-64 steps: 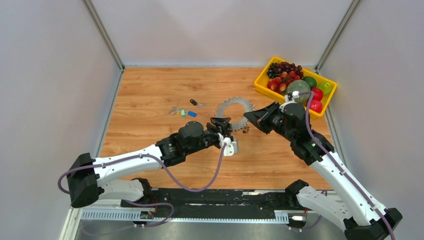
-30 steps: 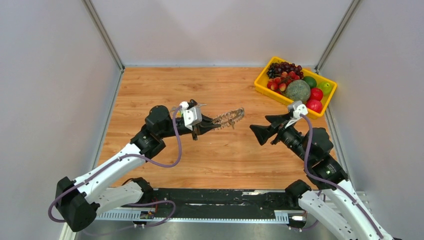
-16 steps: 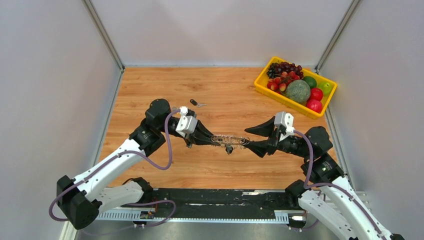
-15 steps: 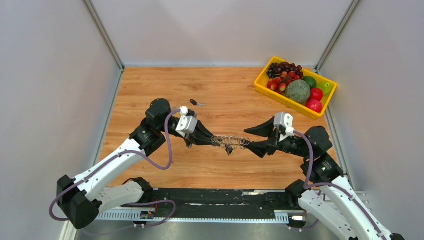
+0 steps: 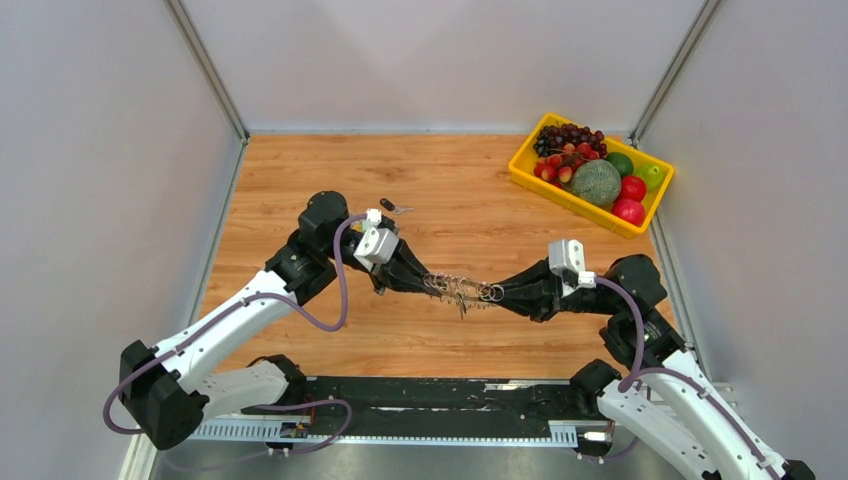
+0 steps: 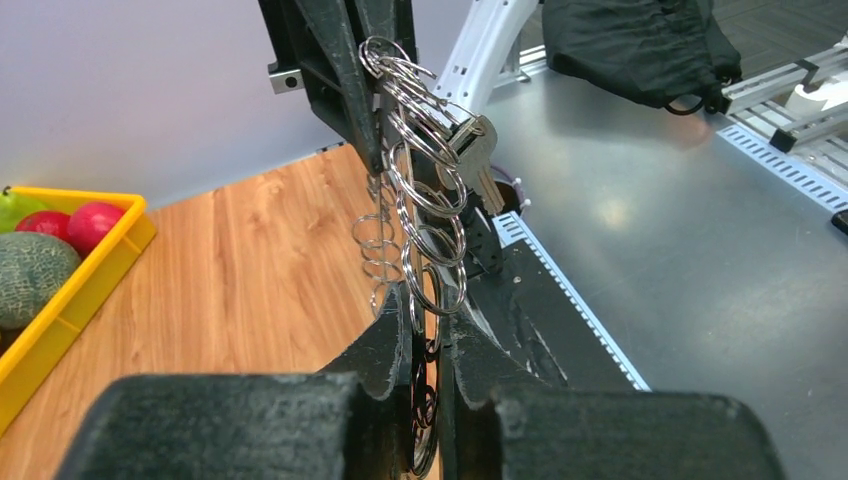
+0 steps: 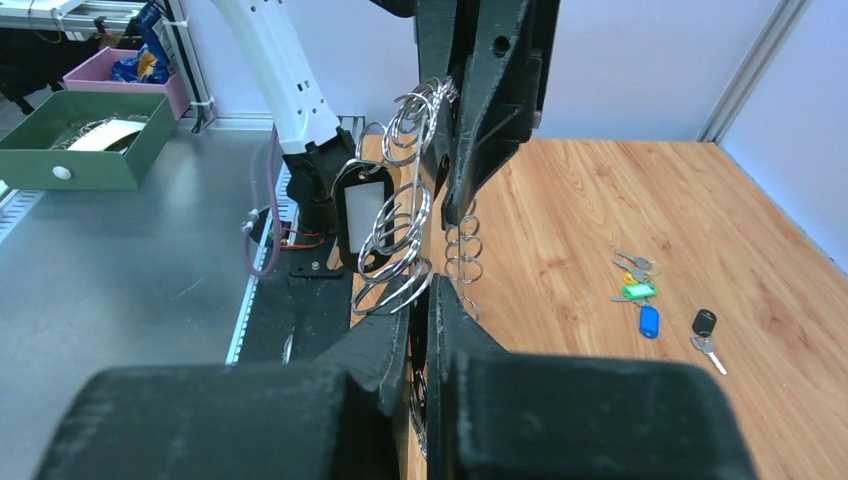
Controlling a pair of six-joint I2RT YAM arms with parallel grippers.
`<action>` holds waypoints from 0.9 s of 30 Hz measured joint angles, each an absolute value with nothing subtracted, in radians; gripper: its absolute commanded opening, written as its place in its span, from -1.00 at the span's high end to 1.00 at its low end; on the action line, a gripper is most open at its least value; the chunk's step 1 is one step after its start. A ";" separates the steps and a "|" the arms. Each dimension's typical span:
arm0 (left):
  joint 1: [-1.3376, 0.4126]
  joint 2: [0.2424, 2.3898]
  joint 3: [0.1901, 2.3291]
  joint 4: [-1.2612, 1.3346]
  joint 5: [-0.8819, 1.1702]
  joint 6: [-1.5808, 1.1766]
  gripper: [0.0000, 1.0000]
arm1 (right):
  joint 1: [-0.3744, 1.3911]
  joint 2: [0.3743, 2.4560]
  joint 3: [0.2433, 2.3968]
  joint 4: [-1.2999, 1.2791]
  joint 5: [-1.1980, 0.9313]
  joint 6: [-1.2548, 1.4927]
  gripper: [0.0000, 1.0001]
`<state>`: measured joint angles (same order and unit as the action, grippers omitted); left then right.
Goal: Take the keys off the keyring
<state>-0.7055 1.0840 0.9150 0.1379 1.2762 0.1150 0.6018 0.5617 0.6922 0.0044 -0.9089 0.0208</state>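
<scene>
The keyring [image 5: 462, 289], a big loop of linked silver split rings, hangs in the air between both arms above the table's middle. My left gripper [image 5: 432, 284] is shut on its left side and my right gripper [image 5: 497, 293] is shut on its right side. In the left wrist view the rings [image 6: 425, 200] run up from my closed fingers [image 6: 385, 350] to the other gripper, and a silver key [image 6: 472, 160] hangs on them. In the right wrist view a black-framed tag [image 7: 362, 215] hangs on the rings [image 7: 400, 230]. A black-headed key [image 5: 390, 206] lies loose on the table.
A yellow bin [image 5: 521, 164] of fruit stands at the back right corner. Loose keys with a green tag [image 7: 636, 291] and a blue tag [image 7: 649, 321] lie on the wooden table beside a black-headed key [image 7: 704, 327]. Grey walls enclose three sides.
My right gripper has come in from the right and closed its wide-open jaws on the ring's right side. The left arm closed its gripper on the ring, carried it up and kept its grip.
</scene>
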 measured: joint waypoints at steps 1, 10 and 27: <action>-0.706 1.087 0.918 0.137 1.280 0.109 0.00 | 0.606 0.561 0.691 0.005 -0.911 0.023 1.00; -0.707 0.997 0.810 0.303 1.063 -0.026 -1.00 | 0.625 0.525 0.687 -0.011 -0.678 0.033 1.00; -0.713 0.890 0.681 0.471 0.437 -0.381 -1.00 | 0.661 0.675 0.645 0.178 -0.204 -0.230 1.00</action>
<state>-0.7128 0.8898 0.6807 0.4709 0.4366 -0.3809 0.6605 0.6754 0.6449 0.1776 -0.2035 -0.2302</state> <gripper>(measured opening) 0.998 0.033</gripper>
